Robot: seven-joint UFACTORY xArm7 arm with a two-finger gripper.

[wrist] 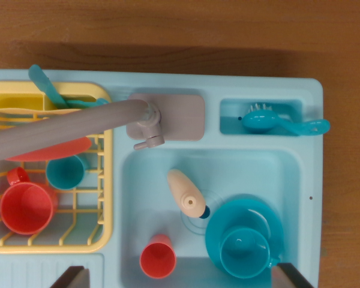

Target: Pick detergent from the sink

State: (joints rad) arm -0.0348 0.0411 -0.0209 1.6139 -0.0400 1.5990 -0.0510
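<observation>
The cream, tapered plastic detergent bottle [185,193] lies tilted on the floor of the pale blue toy sink [288,174], one end toward the teal cup sitting on a teal plate [245,238], which almost touches it, while a red cup [158,256] stands near its other side. The long grey faucet [66,127] swings away over the yellow dish rack [102,198], clear of the bottle. My fingers [69,277] show only as two dark tips spread wide at the frame's bottom corners, empty.
</observation>
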